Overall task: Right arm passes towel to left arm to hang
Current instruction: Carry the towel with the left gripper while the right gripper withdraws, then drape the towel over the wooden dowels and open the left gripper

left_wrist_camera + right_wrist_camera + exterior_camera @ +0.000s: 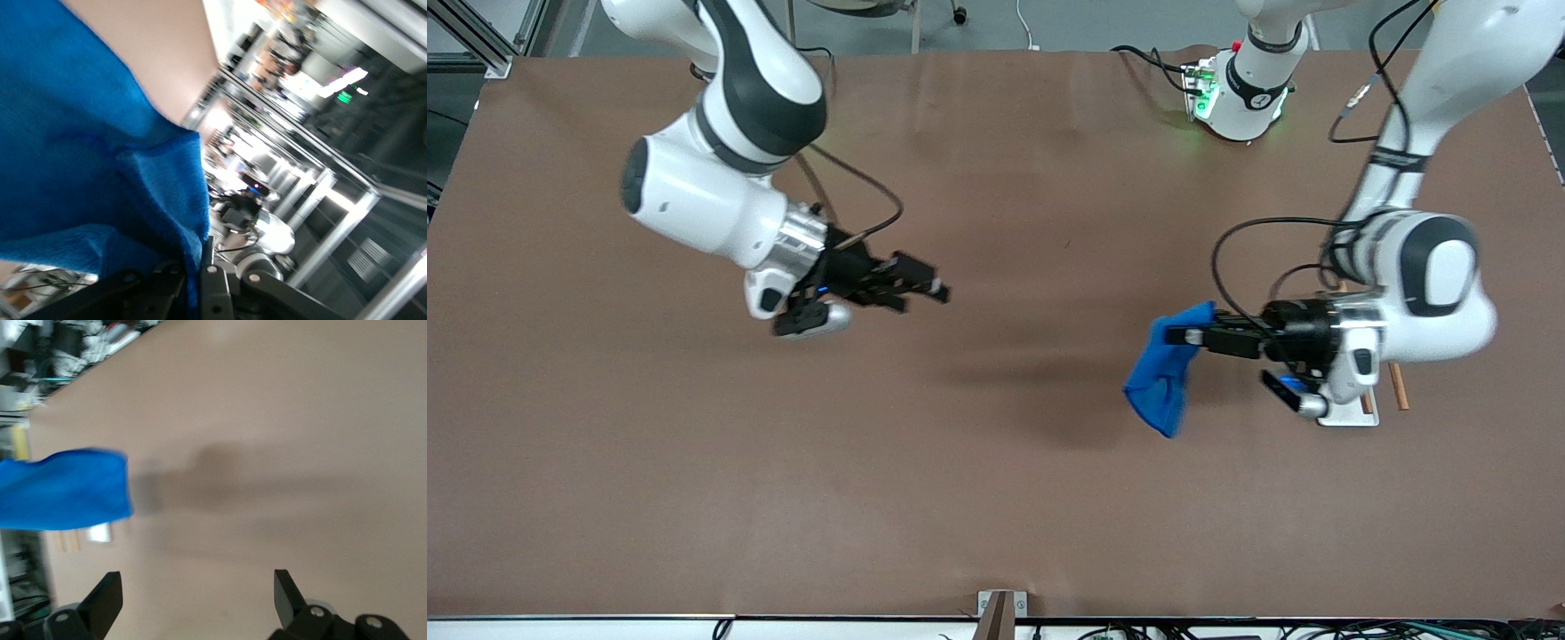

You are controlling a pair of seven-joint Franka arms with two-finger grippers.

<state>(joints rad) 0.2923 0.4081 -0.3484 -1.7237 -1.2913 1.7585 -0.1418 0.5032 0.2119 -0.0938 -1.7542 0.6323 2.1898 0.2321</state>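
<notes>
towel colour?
Bright blue, plain. The towel, held by the left gripper, shows best in the front view.

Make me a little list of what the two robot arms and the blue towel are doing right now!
towel: held up over the table, hanging down from the left gripper
left gripper: shut on the towel, toward the left arm's end of the table
right gripper: open, holding nothing, over the table toward the right arm's end
handover: done, the towel is with the left arm
table: brown
</notes>
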